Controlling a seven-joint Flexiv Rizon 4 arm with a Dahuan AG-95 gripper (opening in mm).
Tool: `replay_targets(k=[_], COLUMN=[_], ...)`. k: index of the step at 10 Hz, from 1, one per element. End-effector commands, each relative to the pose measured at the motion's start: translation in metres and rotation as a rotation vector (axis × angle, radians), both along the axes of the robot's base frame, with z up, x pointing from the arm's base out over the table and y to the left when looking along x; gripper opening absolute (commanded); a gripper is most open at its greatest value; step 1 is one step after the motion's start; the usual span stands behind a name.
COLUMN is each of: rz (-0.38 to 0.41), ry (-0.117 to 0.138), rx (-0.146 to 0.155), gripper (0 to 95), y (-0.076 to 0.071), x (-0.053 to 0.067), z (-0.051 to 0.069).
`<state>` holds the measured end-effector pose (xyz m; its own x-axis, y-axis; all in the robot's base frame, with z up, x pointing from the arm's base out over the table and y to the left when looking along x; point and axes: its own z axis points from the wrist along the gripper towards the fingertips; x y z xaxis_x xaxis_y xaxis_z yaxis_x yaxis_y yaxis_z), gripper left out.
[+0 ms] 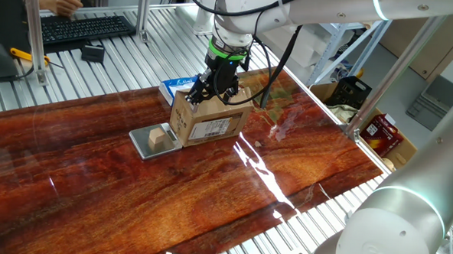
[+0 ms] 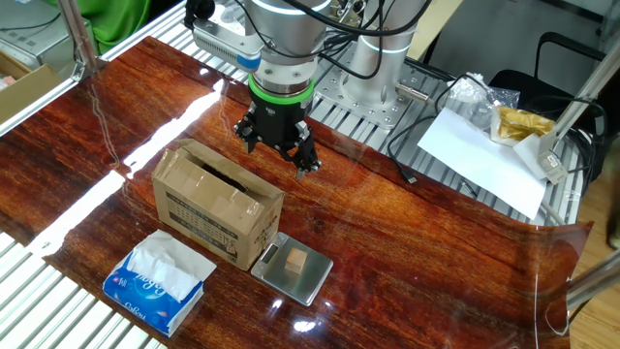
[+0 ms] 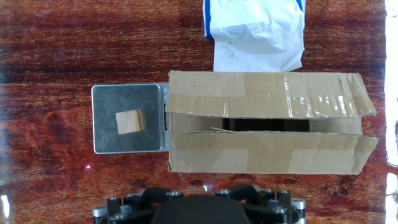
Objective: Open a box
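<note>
The box (image 1: pixel 211 120) (image 2: pixel 218 208) (image 3: pixel 267 121) is a small brown cardboard carton standing on the glossy wood table, with a white label on its side. Its two top flaps lie nearly flat, with a narrow dark slit between them. My gripper (image 1: pixel 213 88) (image 2: pixel 276 152) hangs well above the table beside the box's long side, on the robot-base side. Its black fingers are spread open and hold nothing. In the hand view only the hand's dark base shows at the bottom edge, with the box straight ahead.
A grey scale (image 1: pixel 143 145) (image 2: pixel 315 281) (image 3: pixel 106 102) carrying a small wooden cube (image 1: pixel 159 136) (image 2: pixel 295 260) (image 3: pixel 129 121) touches one short end of the box. A blue-and-white tissue packet (image 1: pixel 173 85) (image 2: pixel 155 281) (image 3: pixel 255 34) lies along the box's far side. A keyboard (image 1: pixel 85 27) and papers (image 2: pixel 484 145) lie off the wood.
</note>
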<state>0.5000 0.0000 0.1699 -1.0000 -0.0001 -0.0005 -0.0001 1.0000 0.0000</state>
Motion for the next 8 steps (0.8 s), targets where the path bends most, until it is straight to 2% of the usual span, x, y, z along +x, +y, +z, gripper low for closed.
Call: replay_targets(k=[1,8], rz=[-0.025,-0.026], ry=[-0.082,-0.081], rx=[-0.005,-0.002], gripper=[0.0,0.0], y=[0.0,0.0002], x=[0.0,-0.0015], z=[0.0001,-0.0007])
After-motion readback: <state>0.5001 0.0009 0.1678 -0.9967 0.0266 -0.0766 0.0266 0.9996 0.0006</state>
